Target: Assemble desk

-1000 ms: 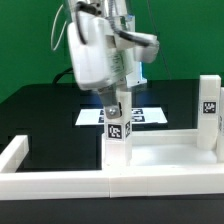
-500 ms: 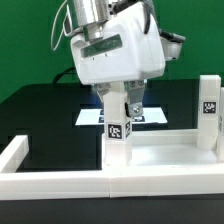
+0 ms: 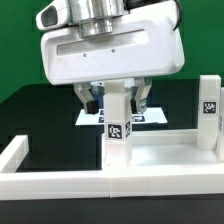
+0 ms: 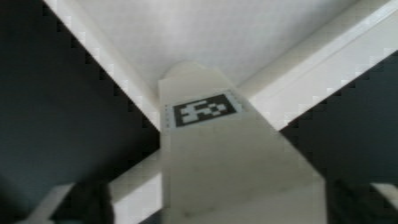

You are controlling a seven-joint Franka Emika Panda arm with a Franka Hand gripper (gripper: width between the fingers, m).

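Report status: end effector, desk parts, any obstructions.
End effector straddling upright white square-section tagged leg; closure unclear. Second tagged leg upright at the exterior view's right. White rimmed plastic tabletop panel beneath. No obstruction visible.

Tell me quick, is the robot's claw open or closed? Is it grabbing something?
Gripper: open, its fingers on either side of the upright desk leg, not clamped on it.

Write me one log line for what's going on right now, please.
end effector: straddling upright leg, fingers either side | grip: closure unclear | leg: standing at tabletop corner | second leg: upright, exterior view's right | marker board: behind
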